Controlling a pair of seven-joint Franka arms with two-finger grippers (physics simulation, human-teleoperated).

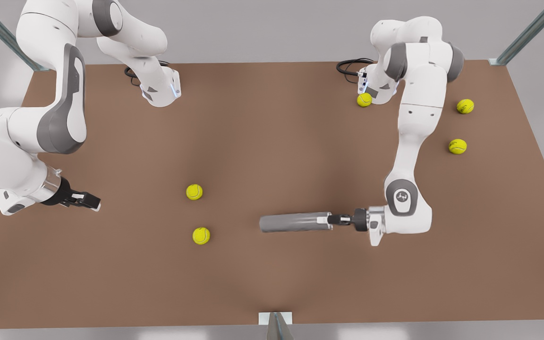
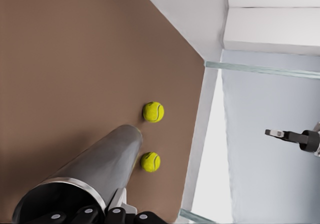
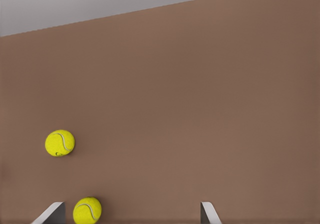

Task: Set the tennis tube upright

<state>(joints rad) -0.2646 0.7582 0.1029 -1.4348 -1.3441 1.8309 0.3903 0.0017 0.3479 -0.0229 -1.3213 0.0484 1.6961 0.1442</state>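
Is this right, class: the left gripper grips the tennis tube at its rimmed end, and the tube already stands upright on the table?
Not quite. The left gripper does grip the tennis tube at its rimmed end, but the tube is lying horizontal, not upright, as the front view shows. The right gripper waits apart, open.

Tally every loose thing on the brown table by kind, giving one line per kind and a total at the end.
Tennis balls: 5, at and.
Tennis tube: 1, the dark-grey tennis tube lying on its side, gripped at its rimmed end by the left pincer.
Total: 6.
The right pincer waits open at the front view's left.
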